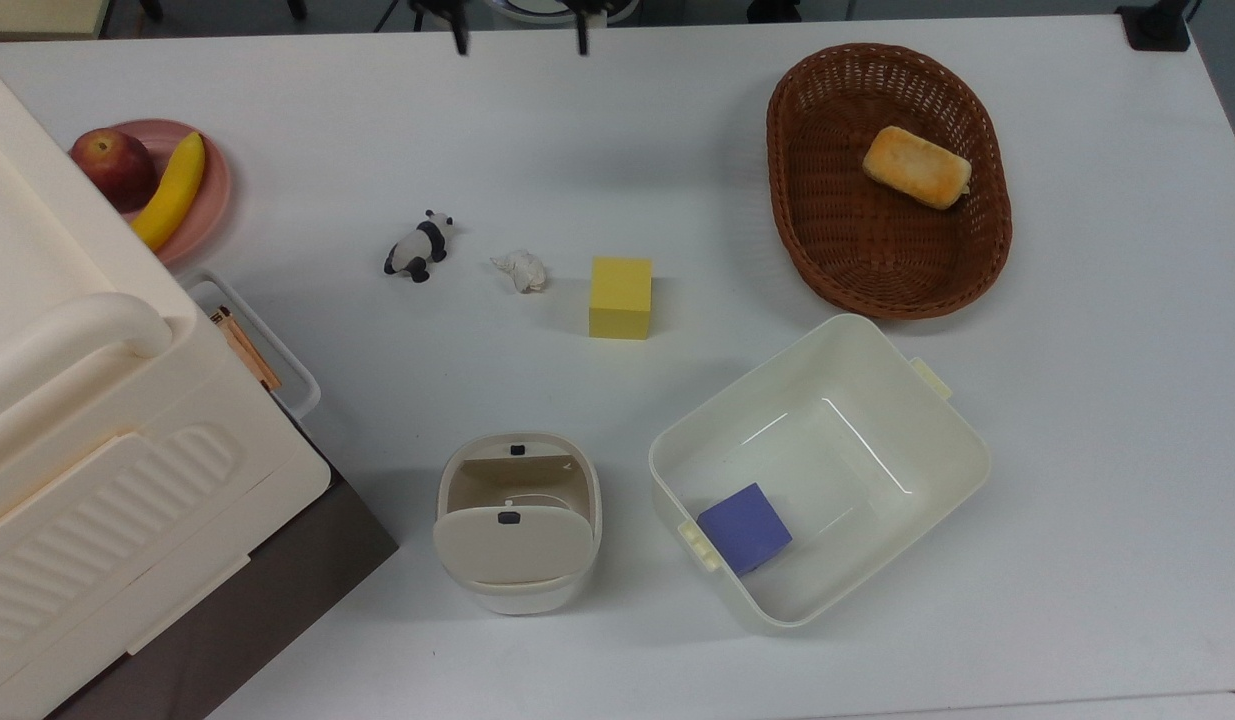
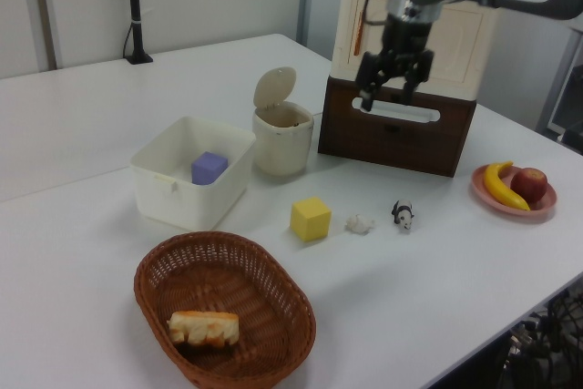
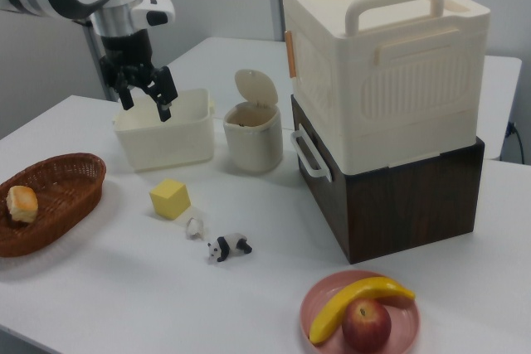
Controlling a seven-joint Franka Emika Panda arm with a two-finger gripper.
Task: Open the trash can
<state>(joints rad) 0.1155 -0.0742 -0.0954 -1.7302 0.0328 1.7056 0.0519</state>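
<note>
Trash can: the small cream bin (image 1: 518, 520) stands on the white table (image 1: 1077, 420), at about 7 o'clock from the centre of the top view; its mouth is uncovered.
Lid: the beige lid (image 2: 272, 87) stands hinged up at the bin's rim, tilted back, in the left view and the right view (image 3: 254, 86); a small black button shows on the rim edge (image 1: 517, 450).
Gripper: the black two-finger claw (image 2: 388, 88) hangs in the air with its fingers spread wide and nothing between them, well apart from the bin; in the right view (image 3: 143, 95) it hangs in front of the white tub, at 9 o'clock from the bin.
White tub: the larger lidless tub (image 1: 962, 450) sits just beside the bin, at 3 o'clock from it in the top view, with a purple cube (image 1: 744, 527) inside near one corner.
Yellow cube: it (image 1: 620, 297) rests on the table at 1 o'clock from the bin in the top view, apart from it.
Small items: a crumpled white scrap (image 1: 520, 270) and a panda figurine (image 1: 416, 246) lie in a row at 9 o'clock from the yellow cube.
Basket: the brown wicker basket (image 1: 807, 230) at 2 o'clock in the top view holds a piece of bread (image 1: 916, 166).
Plate: a pink plate (image 1: 210, 200) at 10 o'clock carries a banana (image 1: 173, 190) and an apple (image 1: 112, 165).
Big box: a cream ribbed box (image 3: 390, 72) with handles sits on a dark wooden base (image 3: 415, 205), near the bin.
</note>
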